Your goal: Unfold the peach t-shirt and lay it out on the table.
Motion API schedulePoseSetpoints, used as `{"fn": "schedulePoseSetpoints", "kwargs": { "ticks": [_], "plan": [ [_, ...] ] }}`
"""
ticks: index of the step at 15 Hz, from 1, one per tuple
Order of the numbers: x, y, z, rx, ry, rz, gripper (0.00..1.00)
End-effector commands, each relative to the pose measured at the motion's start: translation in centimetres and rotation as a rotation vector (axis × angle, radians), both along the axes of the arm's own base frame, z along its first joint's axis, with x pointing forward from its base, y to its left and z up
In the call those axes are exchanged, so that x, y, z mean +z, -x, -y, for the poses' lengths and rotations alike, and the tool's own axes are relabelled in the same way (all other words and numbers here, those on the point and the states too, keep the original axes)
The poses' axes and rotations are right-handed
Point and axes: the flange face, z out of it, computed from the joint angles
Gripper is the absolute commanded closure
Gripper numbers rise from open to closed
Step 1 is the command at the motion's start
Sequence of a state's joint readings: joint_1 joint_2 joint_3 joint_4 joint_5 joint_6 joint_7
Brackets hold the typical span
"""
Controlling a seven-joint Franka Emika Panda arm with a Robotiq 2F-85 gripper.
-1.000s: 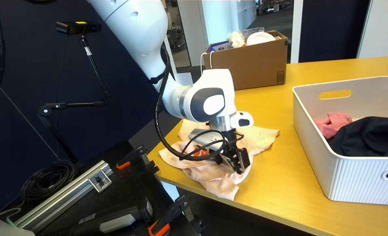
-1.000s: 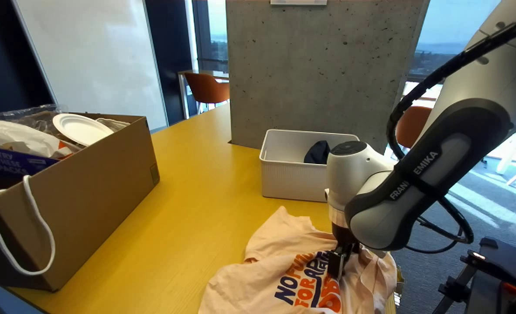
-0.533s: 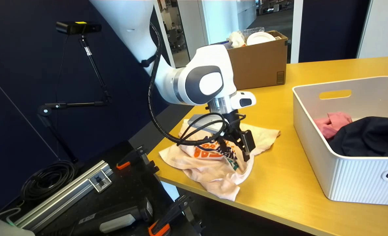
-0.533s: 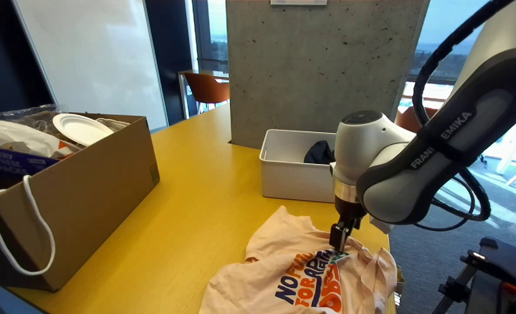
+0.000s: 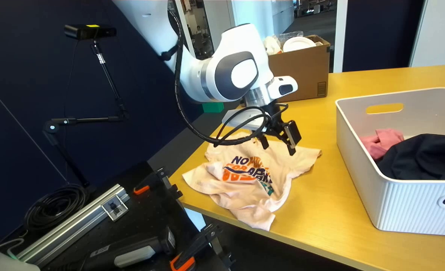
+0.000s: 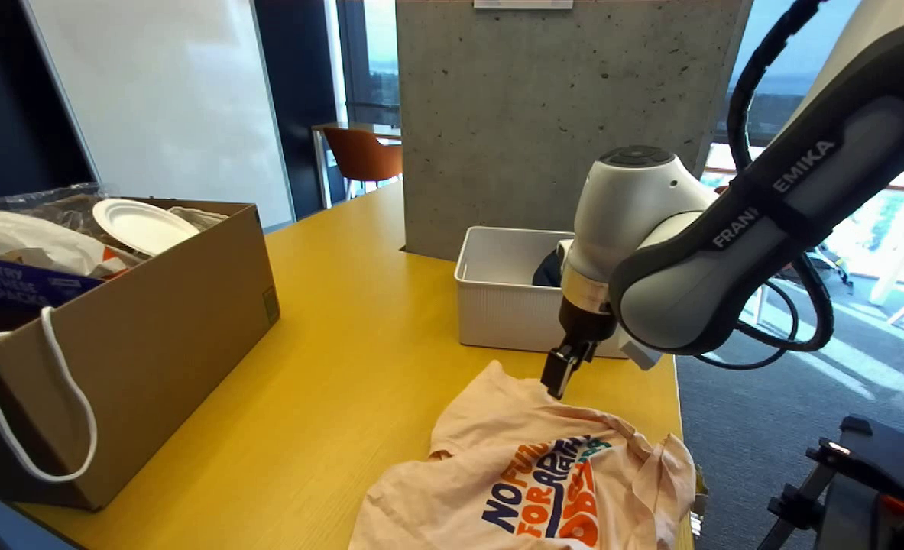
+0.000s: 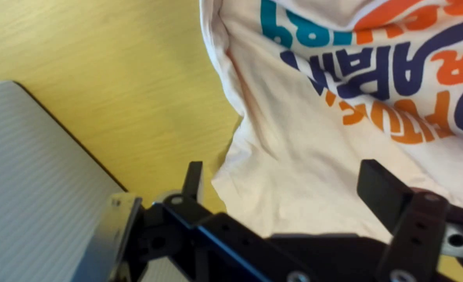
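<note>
Raised since a second ago, the fingers (image 5: 292, 137) have climbed up from the peach t-shirt (image 5: 245, 190), between 12 and 1 o'clock in an exterior view, and the Franka arm (image 6: 673, 305) has gone up with them, while the outline of the cloth has barely changed. Those fingers stand wide apart; in the wrist view one shows over the cloth and the other just beside its edge, with the chest print (image 7: 372, 74) upside down toward 2 o'clock. The shirt lies partly spread on the yellow surface (image 5: 331, 210), print up in dark blue, orange and green letters, with loose folds on its 6 o'clock side and a corner pointing to the surface's edge. At 3 o'clock from it in an exterior view, near but not touching, stands the white ribbed bin (image 5: 414, 207), where a pink-red garment (image 5: 382, 143) sits at 10 o'clock of a black garment (image 5: 421, 158). A cardboard box (image 5: 301, 73) is at 1 o'clock, a white plate (image 5: 298, 43) poking from its top; in an exterior view a concrete pillar (image 6: 558, 114) rises at 12 o'clock, behind the bin.
</note>
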State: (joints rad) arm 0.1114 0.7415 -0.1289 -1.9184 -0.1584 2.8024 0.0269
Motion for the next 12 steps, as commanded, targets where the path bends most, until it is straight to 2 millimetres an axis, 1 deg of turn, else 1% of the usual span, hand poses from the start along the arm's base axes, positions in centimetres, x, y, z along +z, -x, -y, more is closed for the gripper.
{"fn": "schedulePoseSetpoints", "kwargs": {
  "ticks": [1, 3, 5, 7, 9, 12],
  "plan": [
    [0.2, -3.1, -1.5, 0.063, -0.053, 0.069, 0.00],
    [0.1, -4.1, -3.8, 0.104, -0.093, 0.072, 0.00],
    [-0.6, -4.5, -6.1, 0.145, -0.120, 0.069, 0.00],
    [-2.0, -4.6, -6.9, 0.162, -0.144, 0.060, 0.00],
    [-3.6, -4.4, -6.5, 0.160, -0.153, 0.050, 0.00],
    [-5.4, -4.1, -4.7, 0.142, -0.164, 0.038, 0.00]
  ]
}}
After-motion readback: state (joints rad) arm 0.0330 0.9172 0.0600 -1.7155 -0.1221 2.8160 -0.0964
